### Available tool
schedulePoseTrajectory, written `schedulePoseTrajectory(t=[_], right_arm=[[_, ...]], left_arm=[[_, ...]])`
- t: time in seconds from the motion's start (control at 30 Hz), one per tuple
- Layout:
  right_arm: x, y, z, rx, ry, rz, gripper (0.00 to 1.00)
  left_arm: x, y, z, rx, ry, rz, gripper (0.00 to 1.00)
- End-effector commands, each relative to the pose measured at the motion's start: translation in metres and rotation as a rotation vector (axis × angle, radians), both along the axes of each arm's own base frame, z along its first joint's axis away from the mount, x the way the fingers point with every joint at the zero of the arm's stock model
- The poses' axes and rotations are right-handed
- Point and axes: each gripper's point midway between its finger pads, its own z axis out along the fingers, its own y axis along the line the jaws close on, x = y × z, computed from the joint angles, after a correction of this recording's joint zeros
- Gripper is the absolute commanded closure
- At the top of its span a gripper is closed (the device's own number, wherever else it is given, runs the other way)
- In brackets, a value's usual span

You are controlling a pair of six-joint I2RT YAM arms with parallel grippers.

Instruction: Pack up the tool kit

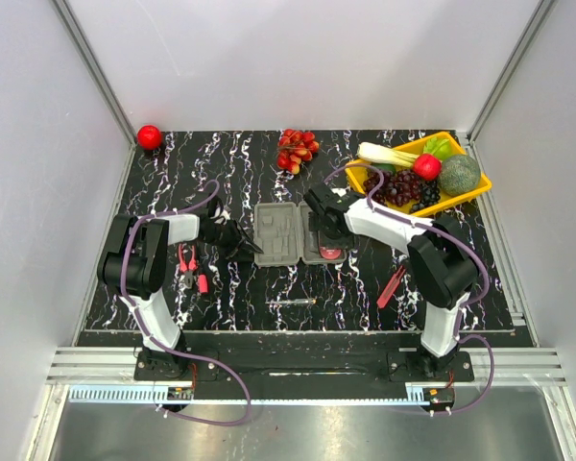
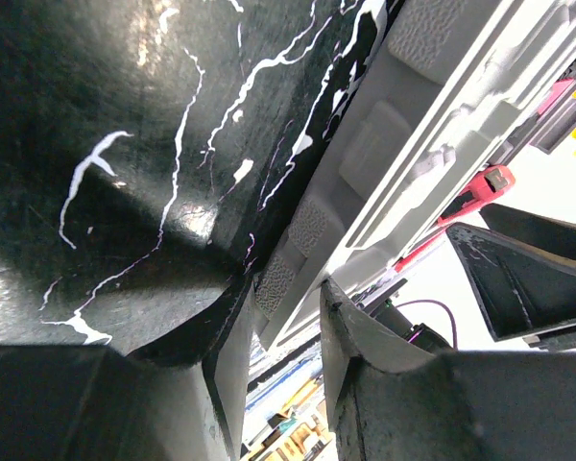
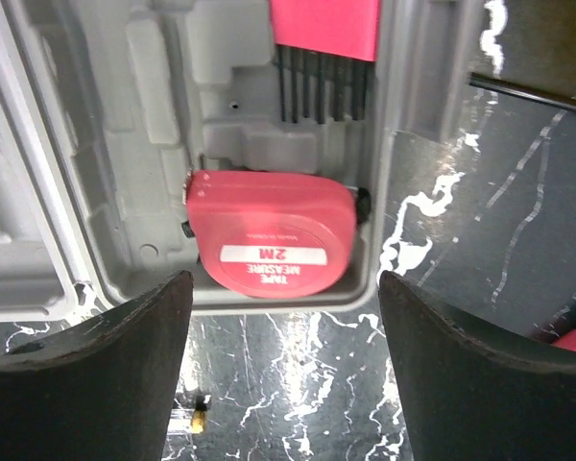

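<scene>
Though open, case (image 3: pixel 154 96) with tape measure (image 3: pixel 269 235) inside.

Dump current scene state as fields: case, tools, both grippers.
case: open, flat on table
tape measure: seated in case's right half
left gripper: clamped on case's left edge
right gripper: open, above tape measure
pliers: on table, left of case
screwdriver: on table, near side of case
knife: on table, right of case
</scene>
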Motion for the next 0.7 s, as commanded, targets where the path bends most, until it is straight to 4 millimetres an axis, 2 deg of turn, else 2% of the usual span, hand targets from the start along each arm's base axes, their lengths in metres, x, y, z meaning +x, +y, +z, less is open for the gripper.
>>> schedulePoseTrajectory(t=[0.0, 0.27, 0.67], right_arm=[[0.013, -0.009, 0.048, -0.013, -0.110, -0.010, 0.18], [0.026, 0.006, 0.046, -0.007, -0.139, 0.089, 0.25], [0.029, 0.016, 0.019, -0.061, -0.110, 0.147, 0.32]], left_arm=[[-0.011, 0.021, -0.035, 0.141, 0.083, 0.049, 1.00], [-0.011, 0.021, -0.035, 0.139, 0.082, 0.046, 1.00], [-0.012, 0.021, -0.035, 0.137, 0.082, 0.041, 1.00]])
